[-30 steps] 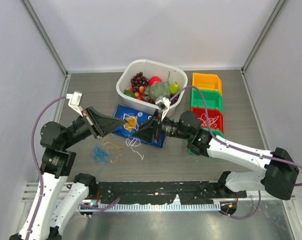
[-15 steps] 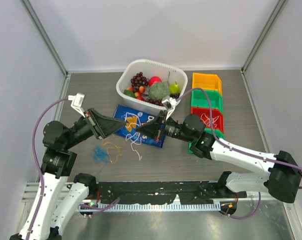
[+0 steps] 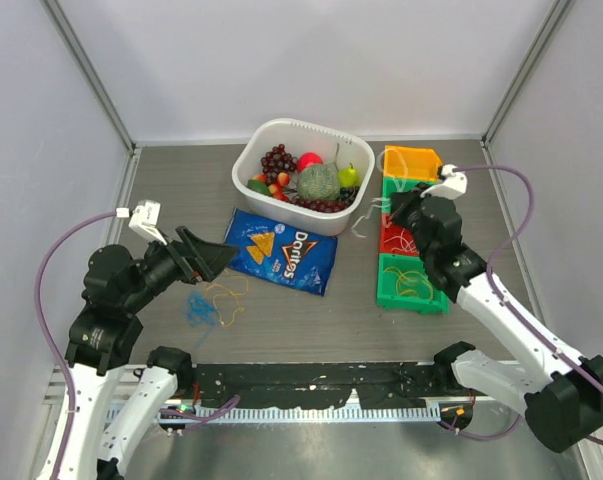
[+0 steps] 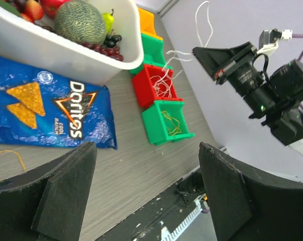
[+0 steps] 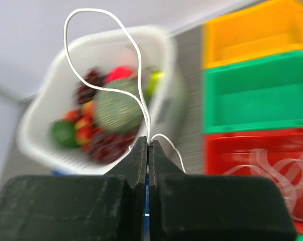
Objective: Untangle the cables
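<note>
My right gripper (image 5: 148, 143) is shut on a thin white cable (image 5: 105, 47), whose loop rises above the fingertips. From above, this gripper (image 3: 390, 209) hangs over the left edge of the far green bin, and the white cable (image 3: 362, 218) dangles beside it. My left gripper (image 3: 228, 259) is open with nothing in it, near the chips bag. A yellow cable (image 3: 226, 293) and a blue cable (image 3: 199, 310) lie on the table below it. In the left wrist view, the wide-apart fingers (image 4: 66, 193) frame bare table, with the right gripper (image 4: 217, 59) far off.
A white tub (image 3: 256, 160) of fruit stands at the back. A blue Doritos bag (image 3: 281, 252) lies in front of it. On the right is a row of bins: orange (image 3: 413, 160), red with white cable in it, and a near green bin (image 3: 411, 285) with yellow cable.
My right gripper shut on the white cable and carried it from beside the chips bag over to the bins. My left gripper opened and drew back to the left.
</note>
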Robot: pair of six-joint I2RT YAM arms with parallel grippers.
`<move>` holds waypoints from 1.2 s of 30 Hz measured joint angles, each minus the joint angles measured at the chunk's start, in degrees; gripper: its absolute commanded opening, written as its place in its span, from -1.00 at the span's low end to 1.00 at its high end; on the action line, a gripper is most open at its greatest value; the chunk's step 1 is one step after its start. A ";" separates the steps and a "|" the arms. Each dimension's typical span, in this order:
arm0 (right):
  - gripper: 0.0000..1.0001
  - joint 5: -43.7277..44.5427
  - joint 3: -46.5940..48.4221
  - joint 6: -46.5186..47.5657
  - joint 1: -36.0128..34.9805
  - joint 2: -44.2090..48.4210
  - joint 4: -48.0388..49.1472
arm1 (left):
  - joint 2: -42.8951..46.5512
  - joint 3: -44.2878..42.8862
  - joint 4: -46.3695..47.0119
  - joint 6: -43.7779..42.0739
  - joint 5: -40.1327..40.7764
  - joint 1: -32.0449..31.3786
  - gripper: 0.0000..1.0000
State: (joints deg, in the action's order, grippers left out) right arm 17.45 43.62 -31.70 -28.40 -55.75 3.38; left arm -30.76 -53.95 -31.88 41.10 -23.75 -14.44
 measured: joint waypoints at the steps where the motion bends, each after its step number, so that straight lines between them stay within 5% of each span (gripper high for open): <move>1: -0.99 1.92 0.48 0.02 2.29 -0.85 -1.25 | 0.04 0.02 -0.79 -0.55 0.46 0.00 0.73; 7: -0.99 11.43 3.65 1.01 12.76 -8.85 -5.14 | 1.53 0.57 -2.36 -1.46 0.90 0.00 0.74; 20: -0.99 15.26 -14.05 3.02 12.98 -9.60 6.45 | 3.98 4.66 -2.51 -1.55 0.85 0.00 0.74; 28: -0.99 14.08 -15.06 -5.25 12.98 -4.57 -0.42 | 2.29 5.57 -2.25 -1.29 1.79 0.00 0.74; 36: -0.99 5.09 -6.01 -17.75 12.98 -9.90 -15.61 | -1.03 5.97 -2.01 0.35 2.78 0.00 0.72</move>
State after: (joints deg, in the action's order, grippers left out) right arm 22.55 37.60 -49.45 -15.42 -65.65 -12.23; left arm -31.79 -47.99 -33.89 41.45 -20.97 -14.44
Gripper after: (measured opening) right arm 0.034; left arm 0.865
